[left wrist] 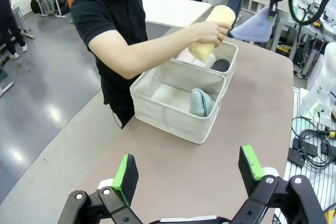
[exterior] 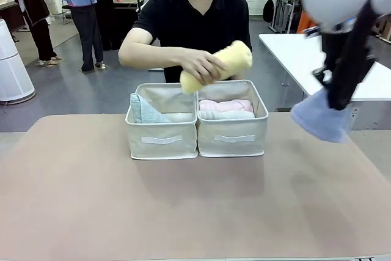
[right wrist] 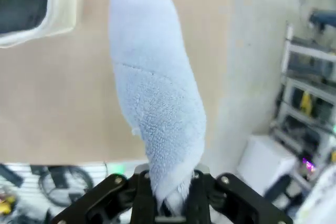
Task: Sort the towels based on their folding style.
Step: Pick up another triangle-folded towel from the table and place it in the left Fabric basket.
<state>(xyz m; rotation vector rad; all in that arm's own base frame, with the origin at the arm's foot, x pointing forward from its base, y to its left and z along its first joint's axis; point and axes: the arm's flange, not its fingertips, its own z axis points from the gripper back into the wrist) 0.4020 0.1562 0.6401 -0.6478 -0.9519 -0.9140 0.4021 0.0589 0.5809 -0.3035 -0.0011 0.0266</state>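
Right gripper [right wrist: 168,195] is pinching the periwinkle cone towel [right wrist: 157,103] by its narrow end, aloft well right of the bins [exterior: 162,142]; left gripper [left wrist: 186,174] is gaping empty. The towel is risking a slip (thin pinch), or a bump against the person's hand [exterior: 201,65] holding the yellow roll [exterior: 229,59] over them.

Shiny grey floor [exterior: 79,96] everywhere, white table [exterior: 287,53] off to the right, white rounded unit [exterior: 11,71] far left, couple of people [exterior: 85,22] standing at the back.
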